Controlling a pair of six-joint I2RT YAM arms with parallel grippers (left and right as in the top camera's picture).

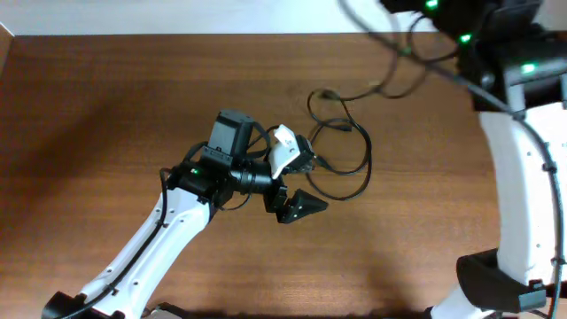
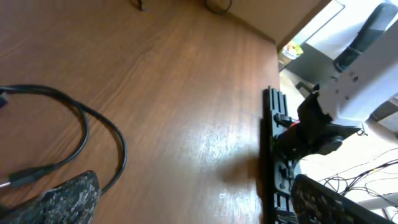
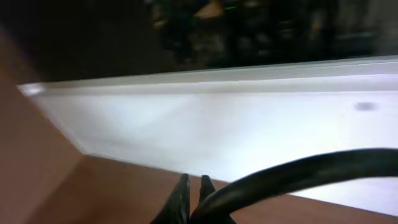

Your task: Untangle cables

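On table (image 1: 106, 106), overhead view: brown wood-grain top, smooth. Cables (image 1: 339, 128) are laid right of centre as thin black cords in loose overlapping loops, with one small plug end at the top. Left gripper (image 1: 297, 177) is set just left of the loops, fingers spread: one white-capped, one black and wedge-shaped. Contact with the cords cannot be told. Left arm (image 1: 151, 239) is white-shelled with black joints. Right arm (image 1: 523, 168) is seen at the right edge, with a blurred cord running up to it from the loops.

Left wrist view: left gripper (image 2: 199, 202) is wide open and nothing is pinched. One pad (image 2: 62, 199) is dark, speckled and rough. Cables (image 2: 122, 149) curve flat on the glossy table (image 2: 186, 74) just beside that pad, and a grey plug end is seen at far left.

Right wrist view: blurred. Right gripper (image 3: 191, 199) shows thin dark tips pressed nearly together, with nothing seen between them. Thick wire (image 3: 298, 174), black and round, crosses in front of a white panel (image 3: 217, 124).
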